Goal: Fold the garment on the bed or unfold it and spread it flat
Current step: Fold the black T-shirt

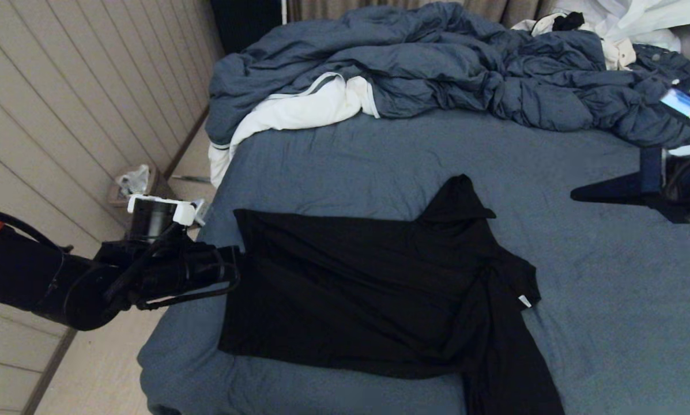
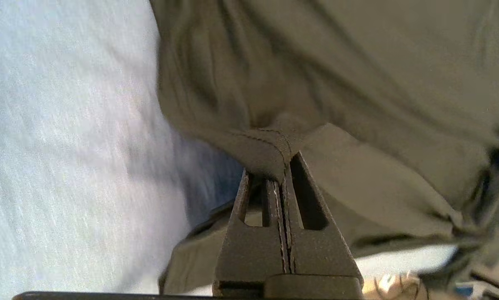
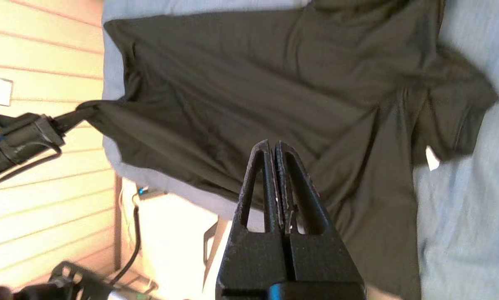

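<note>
The garment (image 1: pixel 368 300), a thin black jersey T-shirt with a matte, softly wrinkled surface, lies mostly spread on the near half of the bed (image 1: pixel 379 161), whose slate-blue sheet has a fine woven grain. Its body forms a broad rectangle; one sleeve rises to a peak toward 12 o'clock, and a long fold trails off toward 5 o'clock past a small white tag (image 1: pixel 524 301). At the shirt's 9 o'clock edge the left gripper (image 1: pixel 235 271) is clamped on the garment: in the left wrist view its two wedge-shaped, rough black fingers (image 2: pixel 274 208) pinch a stitched hem (image 2: pixel 270 143) into a small bunched ridge, with creases fanning out from it. The right gripper (image 1: pixel 578 195) hovers at 3 o'clock above bare sheet, its tapered fingers pressed together on nothing. At 12 o'clock a rumpled blue duvet (image 1: pixel 448 69) with smooth white lining heaps in puffy folds.
</note>
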Robot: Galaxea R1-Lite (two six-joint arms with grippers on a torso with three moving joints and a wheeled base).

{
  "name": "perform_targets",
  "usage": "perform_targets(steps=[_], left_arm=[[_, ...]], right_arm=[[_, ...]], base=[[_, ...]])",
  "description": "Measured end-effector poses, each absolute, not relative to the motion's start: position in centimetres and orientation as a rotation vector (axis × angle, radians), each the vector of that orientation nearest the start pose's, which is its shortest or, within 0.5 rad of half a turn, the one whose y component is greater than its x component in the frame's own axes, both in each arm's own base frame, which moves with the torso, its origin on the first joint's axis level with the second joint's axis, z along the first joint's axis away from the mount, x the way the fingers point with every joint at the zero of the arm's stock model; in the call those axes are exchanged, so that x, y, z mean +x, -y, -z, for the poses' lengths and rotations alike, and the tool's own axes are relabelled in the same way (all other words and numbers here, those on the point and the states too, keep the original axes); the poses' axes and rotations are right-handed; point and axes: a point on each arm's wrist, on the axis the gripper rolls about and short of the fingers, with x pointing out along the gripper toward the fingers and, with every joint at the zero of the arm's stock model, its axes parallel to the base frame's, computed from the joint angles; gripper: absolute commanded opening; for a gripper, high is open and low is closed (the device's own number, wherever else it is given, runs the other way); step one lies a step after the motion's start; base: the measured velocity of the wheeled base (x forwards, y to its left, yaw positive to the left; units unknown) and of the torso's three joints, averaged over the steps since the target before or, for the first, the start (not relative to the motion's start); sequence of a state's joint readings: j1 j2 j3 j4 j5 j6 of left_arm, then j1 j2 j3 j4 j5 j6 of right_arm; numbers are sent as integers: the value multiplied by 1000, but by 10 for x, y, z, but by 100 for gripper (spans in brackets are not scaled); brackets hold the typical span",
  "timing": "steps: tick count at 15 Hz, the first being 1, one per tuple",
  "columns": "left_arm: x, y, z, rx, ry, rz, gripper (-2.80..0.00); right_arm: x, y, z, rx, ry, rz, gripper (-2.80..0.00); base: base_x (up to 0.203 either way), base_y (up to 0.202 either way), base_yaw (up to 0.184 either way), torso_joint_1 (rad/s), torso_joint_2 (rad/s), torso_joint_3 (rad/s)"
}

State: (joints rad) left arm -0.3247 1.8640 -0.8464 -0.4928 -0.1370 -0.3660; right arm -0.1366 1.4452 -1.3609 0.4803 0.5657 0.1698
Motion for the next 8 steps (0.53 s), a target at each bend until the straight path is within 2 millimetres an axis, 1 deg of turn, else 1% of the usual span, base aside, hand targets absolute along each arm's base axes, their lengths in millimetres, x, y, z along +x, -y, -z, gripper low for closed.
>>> perform_targets(steps=[2, 5, 8], left_arm=[[327, 106, -126, -307, -595, 329, -280], [350, 106, -116, -311, -599, 311, -280], [371, 106, -104, -315, -613, 294, -280]], right_arm=[[233, 19, -302, 357, -571, -375, -280], [248, 21, -298, 352, -566, -375, -280], [267, 23, -295, 338, -519, -381, -280]], base=[[0, 0, 0, 0, 0, 0], [0, 0, 0, 0, 0, 0], [0, 0, 0, 0, 0, 0]])
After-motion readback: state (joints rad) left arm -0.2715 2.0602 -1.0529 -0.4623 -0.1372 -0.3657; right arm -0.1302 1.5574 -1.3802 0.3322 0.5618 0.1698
